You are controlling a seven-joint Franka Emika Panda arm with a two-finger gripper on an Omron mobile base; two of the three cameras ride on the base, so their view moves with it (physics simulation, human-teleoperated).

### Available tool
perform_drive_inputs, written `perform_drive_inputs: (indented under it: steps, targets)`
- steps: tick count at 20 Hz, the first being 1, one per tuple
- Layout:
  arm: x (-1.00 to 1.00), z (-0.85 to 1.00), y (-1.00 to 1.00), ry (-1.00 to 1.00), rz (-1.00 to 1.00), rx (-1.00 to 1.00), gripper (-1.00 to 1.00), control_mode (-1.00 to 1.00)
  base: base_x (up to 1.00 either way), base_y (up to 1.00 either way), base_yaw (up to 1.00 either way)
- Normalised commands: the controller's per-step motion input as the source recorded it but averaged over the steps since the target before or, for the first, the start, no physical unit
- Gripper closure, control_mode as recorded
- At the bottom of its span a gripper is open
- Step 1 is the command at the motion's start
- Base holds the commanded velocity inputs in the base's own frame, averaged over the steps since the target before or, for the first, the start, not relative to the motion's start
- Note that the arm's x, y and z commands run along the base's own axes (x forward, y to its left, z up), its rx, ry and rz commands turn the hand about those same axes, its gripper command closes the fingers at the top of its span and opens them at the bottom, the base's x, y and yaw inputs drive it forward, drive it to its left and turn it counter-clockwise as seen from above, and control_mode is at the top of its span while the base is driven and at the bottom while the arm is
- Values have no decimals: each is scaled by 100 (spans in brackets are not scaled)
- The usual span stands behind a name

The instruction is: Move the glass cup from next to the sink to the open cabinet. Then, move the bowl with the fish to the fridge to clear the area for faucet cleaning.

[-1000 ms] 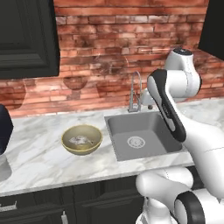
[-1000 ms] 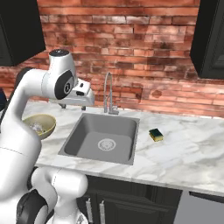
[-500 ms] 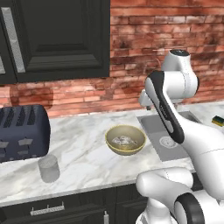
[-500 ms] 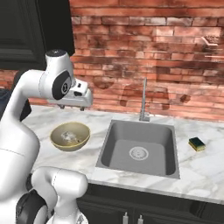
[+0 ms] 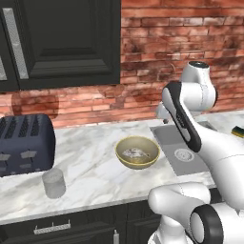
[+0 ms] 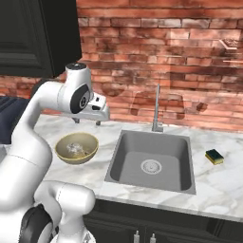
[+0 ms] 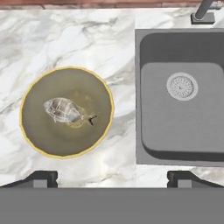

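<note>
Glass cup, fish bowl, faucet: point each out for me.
glass cup [image 5: 54, 183]: left base view, middle of its side wall.
bowl with the fish [image 7: 39, 131]: hand view, bare inner wall below the fish.
faucet [image 6: 157, 105]: right base view, upright stem behind the sink.

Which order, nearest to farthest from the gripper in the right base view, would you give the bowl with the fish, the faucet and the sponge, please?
From the gripper:
1. Bowl with the fish, just below.
2. Faucet, behind the sink.
3. Sponge, far counter side.
</note>
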Motion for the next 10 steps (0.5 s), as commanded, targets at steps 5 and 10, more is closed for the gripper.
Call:
perform_drive_inputs:
  steps: [5,10]
  targets:
    - [47,-76,-16,1,1,24,-100,-100,0,0,0]
    - [60,-86,6,1,0,20,-100,-100,0,0,0]
